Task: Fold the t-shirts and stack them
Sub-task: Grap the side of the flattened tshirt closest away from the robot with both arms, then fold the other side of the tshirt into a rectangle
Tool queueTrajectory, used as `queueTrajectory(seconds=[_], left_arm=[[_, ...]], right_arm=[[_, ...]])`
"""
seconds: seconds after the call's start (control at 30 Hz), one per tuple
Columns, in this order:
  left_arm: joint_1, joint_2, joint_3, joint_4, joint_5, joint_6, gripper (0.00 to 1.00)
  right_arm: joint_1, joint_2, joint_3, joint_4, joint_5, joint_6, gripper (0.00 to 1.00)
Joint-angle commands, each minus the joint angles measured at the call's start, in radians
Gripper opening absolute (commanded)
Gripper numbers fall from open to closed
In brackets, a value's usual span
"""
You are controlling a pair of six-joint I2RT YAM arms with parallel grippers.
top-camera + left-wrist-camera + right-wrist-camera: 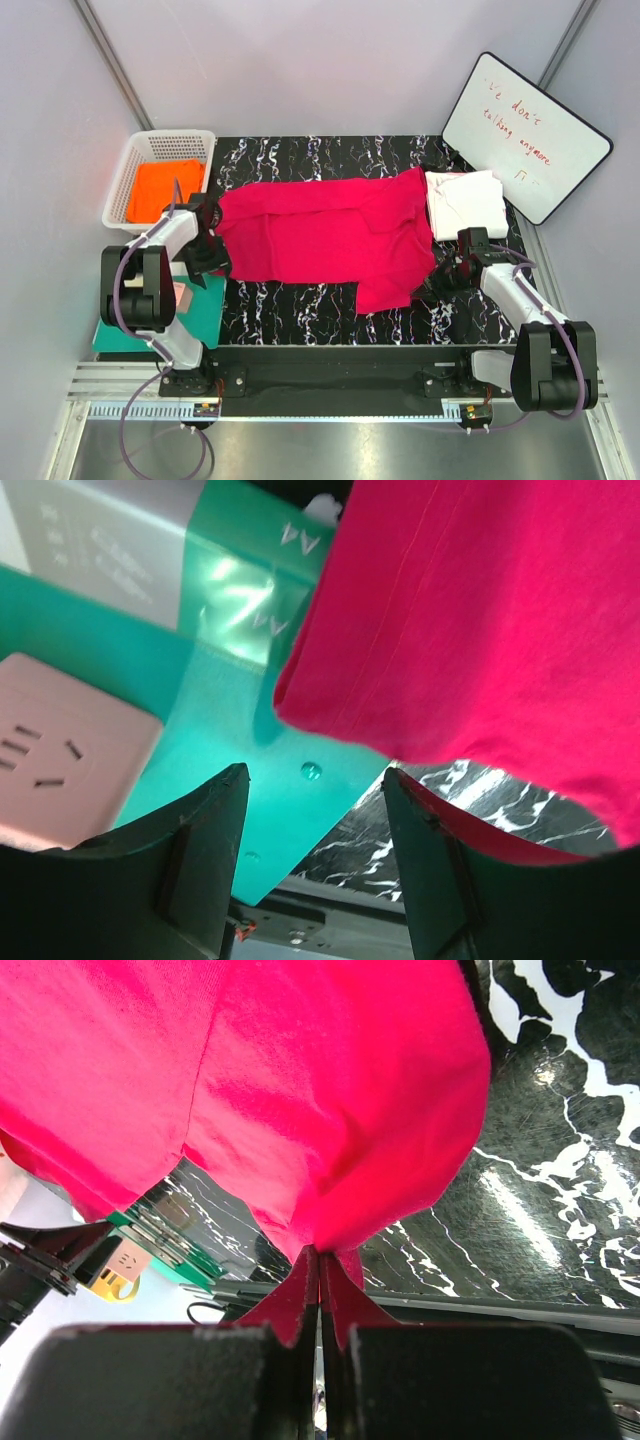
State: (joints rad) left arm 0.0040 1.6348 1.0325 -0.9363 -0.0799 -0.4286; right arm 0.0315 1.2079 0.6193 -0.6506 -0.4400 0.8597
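The crimson-pink t-shirt [325, 235] lies spread across the black marbled table [300, 310], one flap reaching toward the near edge. My right gripper [440, 272] is shut on the shirt's right edge; in the right wrist view the cloth [300, 1110] rises bunched from the closed fingertips [320, 1265]. My left gripper [207, 262] is open at the shirt's left edge, empty, with the shirt hem [480, 630] just above the fingers [215, 850]. A folded white t-shirt [466, 202] lies at the back right. The orange t-shirt [165, 190] sits in a white basket.
The white basket [128, 165] stands at the back left. A teal-green board [210, 310] with a pink socket block [60, 750] lies under the left arm. A whiteboard [525, 135] leans at the back right. Grey walls surround the table.
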Motion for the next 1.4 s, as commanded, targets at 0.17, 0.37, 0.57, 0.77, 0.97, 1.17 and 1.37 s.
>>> queueTrajectory(seconds=[0.17,0.37,0.57,0.77,0.97,1.17,1.37], left_arm=[[-0.042,0.111,0.084,0.070,0.026,-0.053,0.62],[-0.056,0.114,0.130,0.079,0.009,-0.065,0.61],[-0.068,0.164,0.179,0.085,0.003,-0.053,0.18],[-0.082,0.163,0.201,0.067,-0.004,-0.044,0.00],[-0.084,0.077,0.205,0.001,-0.038,-0.038,0.00],[-0.084,0.042,0.291,-0.079,-0.078,-0.021,0.00],[-0.084,0.109,0.414,-0.117,-0.098,-0.009,0.00]], right_arm=[[-0.002,0.019,0.040,0.011,-0.034,-0.024,0.01],[-0.002,0.039,0.056,0.009,-0.042,-0.034,0.01],[-0.002,0.062,0.066,0.012,-0.051,-0.045,0.01],[-0.002,0.082,0.083,0.012,-0.058,-0.054,0.01],[-0.002,0.062,0.111,0.009,-0.063,-0.051,0.00],[-0.002,0.030,0.200,0.003,-0.060,-0.062,0.00],[-0.002,0.071,0.302,0.006,-0.048,-0.091,0.00]])
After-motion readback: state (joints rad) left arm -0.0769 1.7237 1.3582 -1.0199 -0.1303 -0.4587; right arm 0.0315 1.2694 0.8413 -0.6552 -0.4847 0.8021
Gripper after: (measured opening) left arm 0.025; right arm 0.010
